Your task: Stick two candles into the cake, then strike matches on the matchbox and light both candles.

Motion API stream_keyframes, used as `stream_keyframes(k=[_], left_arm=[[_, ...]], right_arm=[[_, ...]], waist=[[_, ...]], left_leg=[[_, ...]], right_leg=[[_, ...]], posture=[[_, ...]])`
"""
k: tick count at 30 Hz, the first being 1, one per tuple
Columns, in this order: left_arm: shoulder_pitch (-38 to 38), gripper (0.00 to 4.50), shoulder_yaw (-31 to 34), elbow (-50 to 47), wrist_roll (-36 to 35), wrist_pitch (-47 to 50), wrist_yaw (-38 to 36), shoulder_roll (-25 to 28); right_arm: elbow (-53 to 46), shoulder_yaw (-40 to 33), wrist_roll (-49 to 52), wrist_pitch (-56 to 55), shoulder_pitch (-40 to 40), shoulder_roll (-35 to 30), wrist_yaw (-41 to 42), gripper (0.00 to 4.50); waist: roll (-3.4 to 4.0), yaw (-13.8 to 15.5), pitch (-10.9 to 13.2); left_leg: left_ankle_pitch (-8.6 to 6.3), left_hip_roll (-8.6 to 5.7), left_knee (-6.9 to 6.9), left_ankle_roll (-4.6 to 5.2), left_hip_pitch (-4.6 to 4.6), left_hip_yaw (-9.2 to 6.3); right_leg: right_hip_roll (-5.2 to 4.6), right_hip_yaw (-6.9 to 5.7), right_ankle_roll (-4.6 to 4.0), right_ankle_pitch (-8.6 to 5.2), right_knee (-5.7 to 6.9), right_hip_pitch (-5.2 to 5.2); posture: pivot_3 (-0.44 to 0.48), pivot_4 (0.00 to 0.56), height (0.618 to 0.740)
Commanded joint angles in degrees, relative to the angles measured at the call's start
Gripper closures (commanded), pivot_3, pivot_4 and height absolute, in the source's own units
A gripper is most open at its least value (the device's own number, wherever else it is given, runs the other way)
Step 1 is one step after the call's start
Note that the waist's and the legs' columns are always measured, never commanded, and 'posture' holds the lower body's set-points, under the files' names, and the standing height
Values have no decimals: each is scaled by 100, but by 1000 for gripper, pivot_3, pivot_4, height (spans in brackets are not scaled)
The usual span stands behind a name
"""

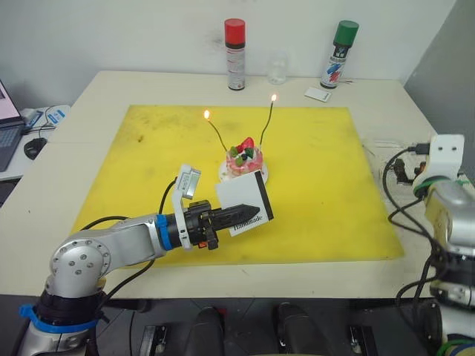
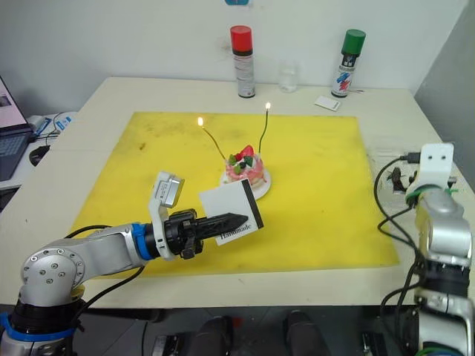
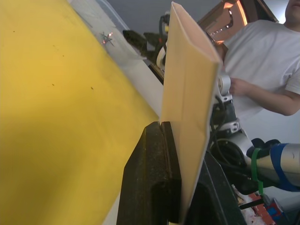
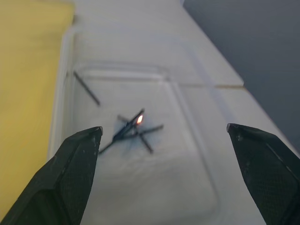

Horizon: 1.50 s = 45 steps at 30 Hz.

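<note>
Holding the matchbox [image 1: 242, 207] upright above the yellow mat [image 1: 148, 163], the left gripper [image 1: 239, 209] has its fingers clenched on the box's lower edge, just in front of the cake [image 1: 244, 159]. In this left eye view the cake sits on its white plate [image 1: 224, 175] near the middle of the mat, with 2 candles [image 1: 217, 135] stuck in it, both leaning outward and both lit at the tip. The matchbox partly covers the plate's near rim. Behind the mat on the table [image 1: 82, 111] stand a red-capped spray can [image 1: 235, 44], a clear cup [image 1: 277, 68], a green-capped spray can [image 1: 339, 55] and a small white card [image 1: 318, 94]. A laptop [image 1: 9, 126] lies off the table's left edge.

The right eye view shows the same layout, with the right arm's wrist [image 2: 433, 172] raised beside the table's right edge, well apart from the cake.

In the left wrist view the matchbox is seen edge-on, pinched between the 2 black fingers [image 3: 152, 178]; a person in a white shirt [image 3: 262, 56] is beyond it.

In the right wrist view the right gripper [image 4: 173, 154] has its fingers released and wide apart above a clear tray [image 4: 187, 154] holding several matches [image 4: 136, 129], 1 of them glowing at its tip.
</note>
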Motion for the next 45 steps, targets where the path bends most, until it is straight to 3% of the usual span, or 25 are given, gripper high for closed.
stream_keyframes(k=[1,12,17,22,31,38,45], left_arm=[[-39,4500,55,-151,-117,-76,-16,37],[-112,4500,43,-89,-87,-63,-44,52],[-103,4500,-42,-49,-34,44,161,147],[-83,4500,-241,-32,-58,87,582,149],[-128,4500,-869,526,-1650,-334,2566,-99],[-473,4500,-1430,1231,-1959,-171,3277,-387],[-905,4500,-1423,2072,-1960,573,3205,-448]], right_arm=[[-253,-153,-70,-184,161,3,-112,36],[194,-20,40,-1432,-542,-381,357,36],[-63,626,720,-1530,-1038,-487,1982,36],[-497,1115,1585,-943,-1081,-695,3489,36],[-1259,1768,2580,-630,-855,-1612,5936,36],[-1590,1918,3022,-52,-1007,-1747,6245,36],[-1793,1956,3015,-41,-792,-1608,5982,36]], waist=[[0,-2,0],[0,-27,0],[0,-60,0],[0,-6,0],[0,105,0],[0,106,0],[0,109,0]], left_leg=[[0,0,3,0,1,0],[3,1,9,5,3,6],[3,4,6,5,5,6],[3,6,5,5,6,1],[3,2,6,5,-1,-1],[3,0,20,5,2,2],[3,0,17,4,1,-3]], right_leg=[[0,0,0,1,0,2],[1,6,-29,-7,0,2],[4,6,-8,5,2,1],[6,2,-7,5,-2,5],[-2,-4,-7,4,-5,3],[-2,2,-25,-4,-1,8],[1,-4,-6,6,-1,7]], posture=[[0,150,740],[0,150,740],[0,150,740],[0,150,740],[0,150,740],[0,150,740],[0,150,740]])
